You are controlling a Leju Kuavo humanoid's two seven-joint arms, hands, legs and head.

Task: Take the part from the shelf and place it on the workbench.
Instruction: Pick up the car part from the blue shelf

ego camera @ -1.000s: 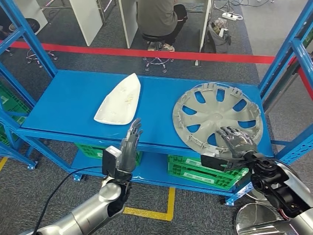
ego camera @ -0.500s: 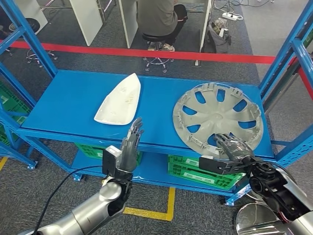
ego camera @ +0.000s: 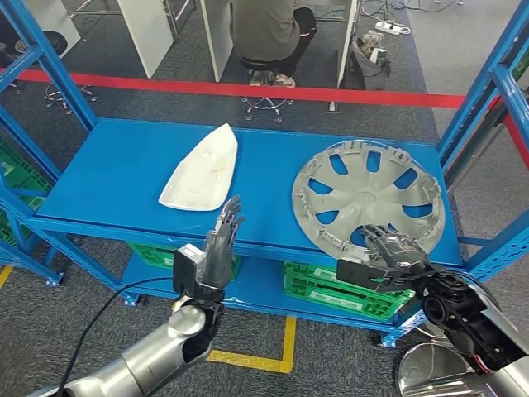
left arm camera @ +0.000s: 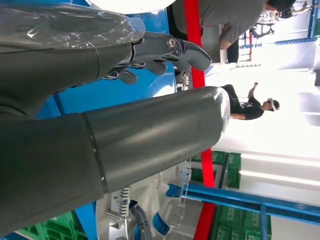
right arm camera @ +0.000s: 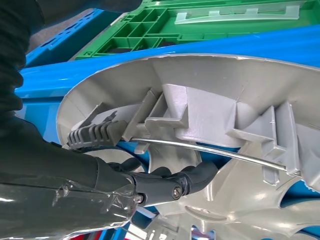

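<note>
On the blue shelf [ego camera: 125,178], toward its right end, lies the grey hubcap [ego camera: 368,203], inner side up, its near rim at the shelf's front edge. The right hand [ego camera: 393,252] is at that near rim: from the head view its fingers lie over the rim, and from the right wrist view the fingers [right arm camera: 181,182] reach in among the hubcap's [right arm camera: 234,115] ribs and wire ring, with the thumb side below the rim. Whether they have actually clamped on the rim I cannot tell; the hubcap lies flat and unlifted. Left of the hubcap, well apart, lies a white panel [ego camera: 201,169]. Just in front of the shelf edge near that panel, the left hand [ego camera: 220,248] stands upright, fingers apart and straight, holding nothing; its wrist view shows the same spread fingers [left arm camera: 177,50]. Below the hubcap, on the lower level, sit green crates [ego camera: 340,289]. Beyond the shelf a person sits on a stool [ego camera: 265,70] behind a red barrier tape [ego camera: 187,87]. The step in hand seems to be securing a grasp on the hubcap, the first part of the task. The next move likely calls for a firm pinch across the rim, then a lift clear of the shelf's front lip before any turn toward the workbench; a wide, flat part held at one edge may tip.
</note>
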